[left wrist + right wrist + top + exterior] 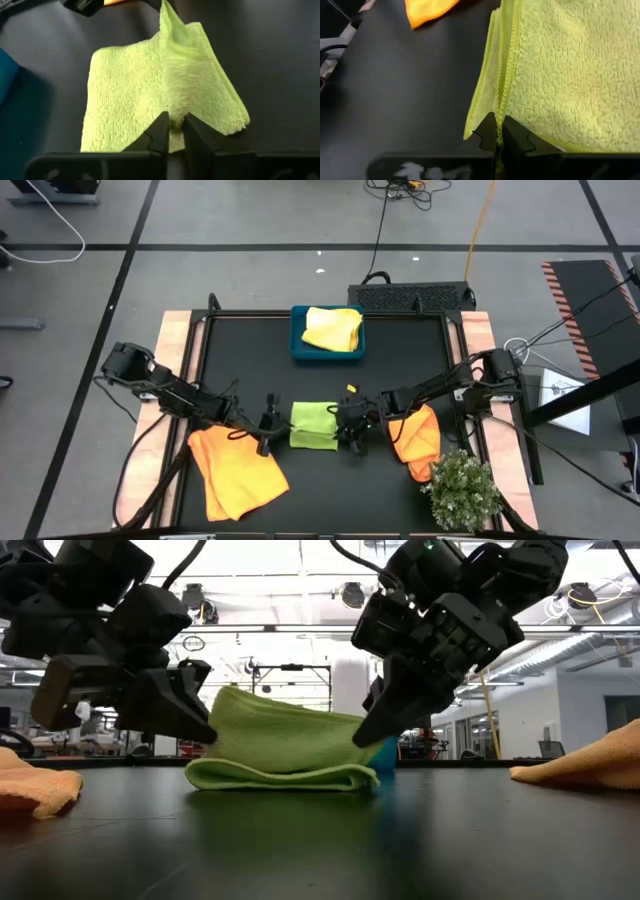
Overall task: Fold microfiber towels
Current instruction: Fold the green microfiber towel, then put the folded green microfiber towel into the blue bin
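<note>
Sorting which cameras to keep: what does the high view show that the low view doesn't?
Only the high view: the pale yellow towel in the teal tray, plus the plant. Only the low view: the lime green towel's layered fold edge, seen side-on. Both: left gripper and right gripper at that towel, orange towels either side.

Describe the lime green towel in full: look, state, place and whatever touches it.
The lime green towel is a soft, nubby microfiber cloth with a stitched edge, folded into layers on the black table, at its middle. Its lower layers lie flat while the top layer is lifted into a hump. The left gripper pinches one edge and the right gripper the opposite edge, both closed on the fabric. It lies apart from the other towels and the tray.
</note>
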Controlling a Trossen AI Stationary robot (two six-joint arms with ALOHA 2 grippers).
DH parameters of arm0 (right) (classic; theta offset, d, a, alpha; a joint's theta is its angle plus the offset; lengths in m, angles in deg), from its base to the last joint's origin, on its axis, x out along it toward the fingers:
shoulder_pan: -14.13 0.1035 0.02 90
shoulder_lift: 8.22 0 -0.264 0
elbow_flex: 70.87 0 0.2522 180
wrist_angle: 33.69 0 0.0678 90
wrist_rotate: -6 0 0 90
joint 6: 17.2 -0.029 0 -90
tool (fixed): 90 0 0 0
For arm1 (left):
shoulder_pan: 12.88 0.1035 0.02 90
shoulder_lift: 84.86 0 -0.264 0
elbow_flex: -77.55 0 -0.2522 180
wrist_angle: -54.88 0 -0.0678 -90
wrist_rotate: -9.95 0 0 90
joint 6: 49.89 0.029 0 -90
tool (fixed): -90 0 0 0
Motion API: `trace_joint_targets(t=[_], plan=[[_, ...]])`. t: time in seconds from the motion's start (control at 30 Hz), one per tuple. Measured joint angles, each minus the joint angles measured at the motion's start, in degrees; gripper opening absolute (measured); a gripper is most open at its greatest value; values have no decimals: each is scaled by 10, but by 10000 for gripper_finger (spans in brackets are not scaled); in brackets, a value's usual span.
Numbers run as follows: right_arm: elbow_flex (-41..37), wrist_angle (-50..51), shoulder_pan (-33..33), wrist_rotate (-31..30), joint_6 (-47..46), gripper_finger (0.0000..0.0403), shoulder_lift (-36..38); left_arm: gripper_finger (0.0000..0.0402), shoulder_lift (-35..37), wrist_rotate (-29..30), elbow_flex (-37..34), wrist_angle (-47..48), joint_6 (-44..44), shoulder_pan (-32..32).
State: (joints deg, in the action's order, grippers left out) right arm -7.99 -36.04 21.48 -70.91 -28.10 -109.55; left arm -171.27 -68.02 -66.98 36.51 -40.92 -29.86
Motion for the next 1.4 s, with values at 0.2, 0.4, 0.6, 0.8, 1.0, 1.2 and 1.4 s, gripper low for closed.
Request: trace_joint_targets(t=[0.2, 0.4, 0.6, 0.8, 1.0, 1.2, 1.4], plan=[[0, -5, 1, 21, 11, 49, 1, 117, 0, 0, 0, -5, -5, 0], [1, 7, 12, 24, 12, 125, 1, 151, 0, 0, 1, -6, -16, 0], [1, 34, 15, 22, 11, 173, 13, 163, 15, -18, 2, 6, -55, -10], [1, 66, 2, -28, 0, 173, 66, 163, 94, -15, 2, 56, -98, -15], [-4, 61, -21, -59, -4, 168, 83, 163, 158, 90, 2, 124, -204, -2], [-51, -4, -47, -72, -26, 175, 83, 163, 140, 17, 1, 154, -304, 54], [-104, -81, -89, -45, -76, 178, 83, 164, 112, -87, 1, 152, -326, 136]])
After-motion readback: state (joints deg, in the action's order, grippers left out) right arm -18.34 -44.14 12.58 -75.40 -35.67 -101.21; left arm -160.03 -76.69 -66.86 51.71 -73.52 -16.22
